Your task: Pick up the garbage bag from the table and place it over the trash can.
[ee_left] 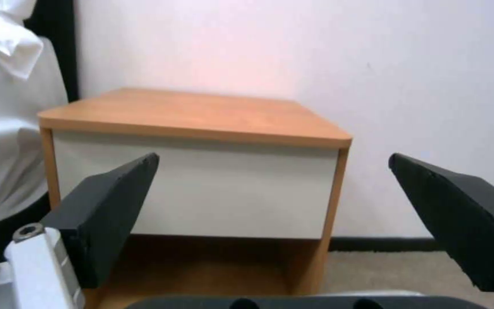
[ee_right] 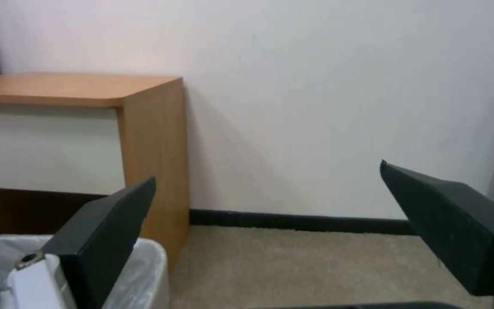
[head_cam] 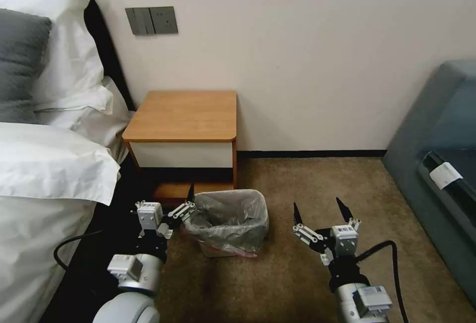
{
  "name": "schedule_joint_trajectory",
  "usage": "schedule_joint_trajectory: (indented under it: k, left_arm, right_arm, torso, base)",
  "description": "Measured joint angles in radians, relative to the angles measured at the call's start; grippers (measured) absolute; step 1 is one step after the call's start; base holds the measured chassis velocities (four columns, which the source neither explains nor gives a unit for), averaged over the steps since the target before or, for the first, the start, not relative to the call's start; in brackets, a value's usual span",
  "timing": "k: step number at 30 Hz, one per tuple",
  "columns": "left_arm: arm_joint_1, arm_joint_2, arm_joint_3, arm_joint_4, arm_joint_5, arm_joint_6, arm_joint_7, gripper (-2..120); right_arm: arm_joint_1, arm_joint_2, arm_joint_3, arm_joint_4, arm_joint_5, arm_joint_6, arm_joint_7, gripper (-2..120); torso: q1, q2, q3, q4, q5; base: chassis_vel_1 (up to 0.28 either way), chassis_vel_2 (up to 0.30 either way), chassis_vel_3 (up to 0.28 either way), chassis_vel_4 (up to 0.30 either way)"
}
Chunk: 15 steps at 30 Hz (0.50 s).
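You can see the garbage bag [head_cam: 233,216] already draped over the trash can [head_cam: 218,250], which stands on the carpet [head_cam: 307,273] just in front of the nightstand [head_cam: 184,115]; its grey film lines the opening and a pink-red edge hangs down the near wall. The nightstand's top is bare.

Your left gripper [head_cam: 190,203] sits at the bin's left rim with its fingers [ee_left: 109,214] spread wide and nothing between them. Your right gripper [head_cam: 320,210] hovers over the carpet to the right of the bin, well apart from it, spread just as wide and empty.

Expect the bag to be very light, limp and slippery, likely to crumple or slide off. If you adjust it, pinch the doubled film at the rim, near a corner, not the loose middle.
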State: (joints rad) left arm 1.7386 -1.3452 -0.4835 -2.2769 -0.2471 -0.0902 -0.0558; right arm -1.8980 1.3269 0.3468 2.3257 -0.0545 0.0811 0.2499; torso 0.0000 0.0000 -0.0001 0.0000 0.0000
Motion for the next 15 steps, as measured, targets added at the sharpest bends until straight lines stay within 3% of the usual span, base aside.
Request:
schedule_joint_trajectory:
  k: [10,15]
  left_arm:
    - [0.135,-0.003,-0.183,-0.005,-0.005,-0.109,0.053,100]
    - [0.211,-0.016,-0.208,-0.017,-0.009,-0.132,0.056,100]
  right_arm:
    - [-0.111,0.027,0.102,-0.008,0.034,0.131,-0.002,100]
    - [-0.15,0.036,0.122,-0.016,0.038,0.183,-0.011,100]
  torso:
    - [0.0,0.0,0.0,0.0,0.0]
    - [0.0,0.0,0.0,0.0,0.0]
  base:
    - [0.0,0.0,0.0,0.0]
    - [0.0,0.0,0.0,0.0]
